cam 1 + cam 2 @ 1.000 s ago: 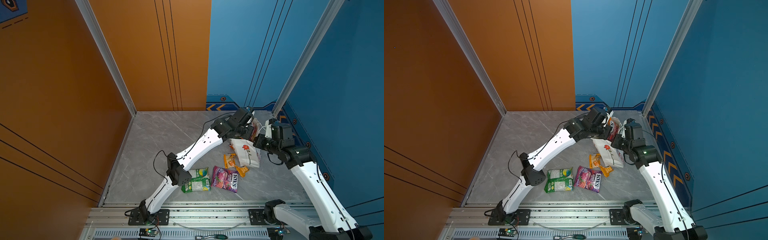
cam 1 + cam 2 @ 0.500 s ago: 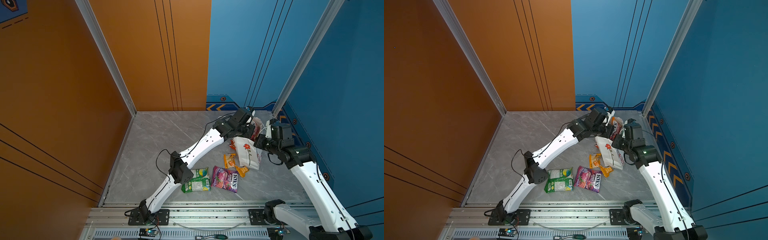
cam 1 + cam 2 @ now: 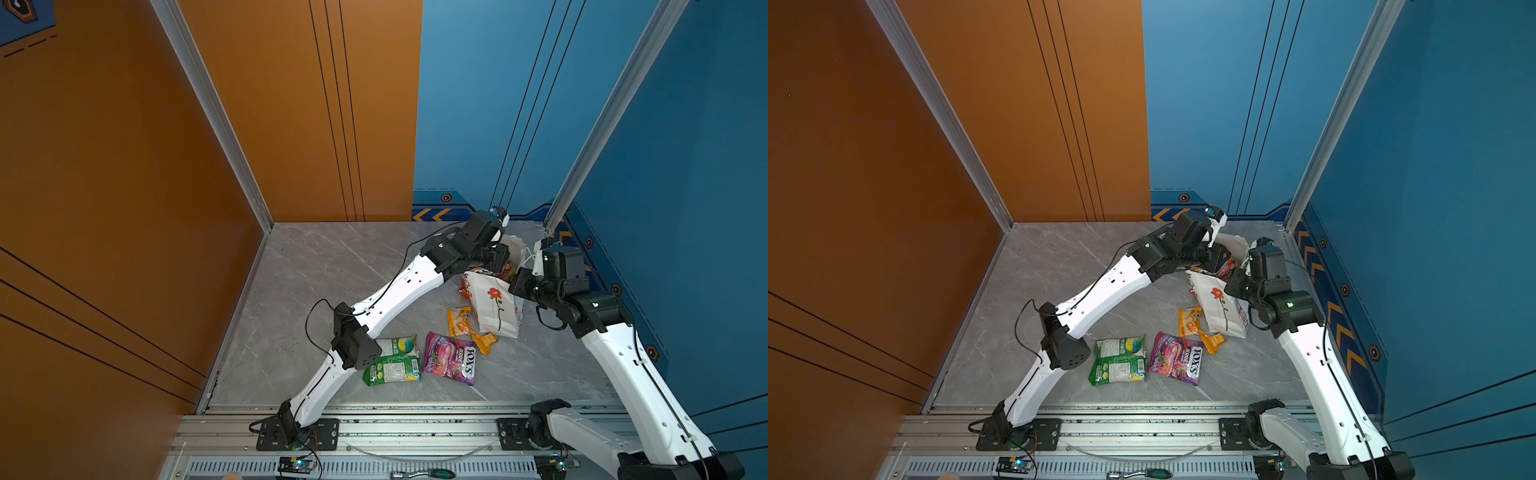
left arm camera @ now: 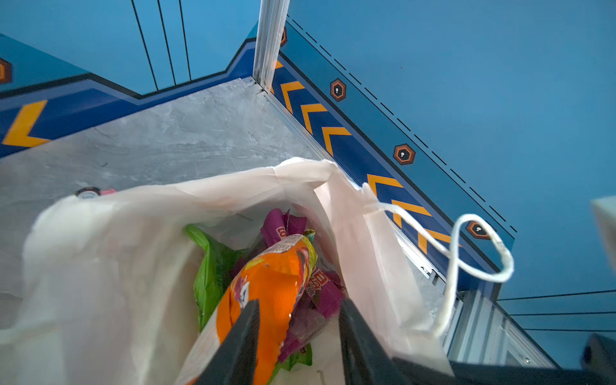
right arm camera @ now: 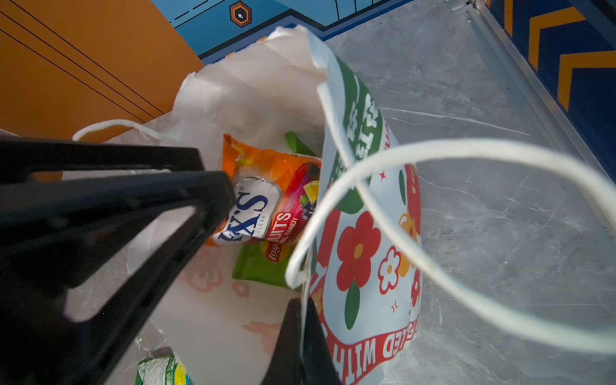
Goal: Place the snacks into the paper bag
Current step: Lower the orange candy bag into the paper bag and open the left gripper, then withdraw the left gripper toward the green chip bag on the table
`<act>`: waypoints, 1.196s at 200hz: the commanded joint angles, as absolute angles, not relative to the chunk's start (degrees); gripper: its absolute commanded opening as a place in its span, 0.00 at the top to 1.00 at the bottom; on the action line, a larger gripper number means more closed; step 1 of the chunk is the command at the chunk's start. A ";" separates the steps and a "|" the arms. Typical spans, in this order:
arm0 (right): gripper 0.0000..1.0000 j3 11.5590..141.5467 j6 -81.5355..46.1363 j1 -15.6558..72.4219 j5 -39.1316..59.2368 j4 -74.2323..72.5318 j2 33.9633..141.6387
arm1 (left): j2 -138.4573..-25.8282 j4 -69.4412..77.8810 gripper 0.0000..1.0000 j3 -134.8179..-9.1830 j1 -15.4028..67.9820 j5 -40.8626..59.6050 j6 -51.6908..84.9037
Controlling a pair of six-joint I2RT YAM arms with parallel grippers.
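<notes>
**Left fingers** (image 4: 243, 333): mine. They stand apart over the mouth of the bag (image 4: 233, 186), with nothing clamped. An orange packet (image 4: 266, 283) lies between and below them. It rests on a green packet (image 4: 210, 276) and a purple packet (image 4: 283, 223), all inside the bag.

**Right fingers** (image 5: 293, 333): mine. They are pressed together on the bag's rim, and the paper edge runs up between them.

**Bag:** it stands on the floor (image 3: 332, 270) near the right wall with its mouth open. Its red flower shows in both top views (image 3: 494, 311) (image 3: 1219, 309).

**Right wrist view only:**
- The orange packet (image 5: 256, 160) carries FOX'S lettering.
- The bag's side panel (image 5: 363, 233) has green and red print.
- My left gripper (image 5: 213, 176) appears as a black frame reaching into the mouth.
- A white cord handle (image 5: 433, 150) loops across in front.

**Left wrist view only:**
- A small dark disc (image 4: 87, 192) lies on the floor beyond the rim.
- Something pink lies just beside the disc.

**Top views only:**
- Several packets lie on the floor outside the bag.
- Two green packets (image 3: 395, 359) lie by my left elbow.
- A purple FOX'S packet (image 3: 451, 359) lies just beside them.
- Two small orange packets (image 3: 459, 322) lie against the bag's front.
- Another packet (image 3: 465, 289) is half hidden at the bag's left edge.
- My wrists cover my fingertips in these views, so they do not show how my fingers stand.
</notes>
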State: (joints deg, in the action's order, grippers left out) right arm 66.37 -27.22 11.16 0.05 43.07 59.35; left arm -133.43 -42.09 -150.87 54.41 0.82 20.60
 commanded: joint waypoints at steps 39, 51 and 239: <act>1.00 66.51 -25.40 6.84 -1.01 41.66 56.21 | -121.69 -45.88 0.47 -143.60 55.38 -10.13 15.39; 1.00 66.03 -25.15 5.50 -0.24 41.74 56.00 | -118.83 -45.88 0.45 -140.84 55.46 -10.96 15.13; 1.00 62.09 -24.34 -1.24 5.19 41.79 52.67 | -85.87 -52.36 0.34 -75.19 56.53 -26.19 28.17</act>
State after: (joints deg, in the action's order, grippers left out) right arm 62.70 -25.32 -0.89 4.56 44.77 54.54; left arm -85.89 -44.66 -76.75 55.70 -22.44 24.56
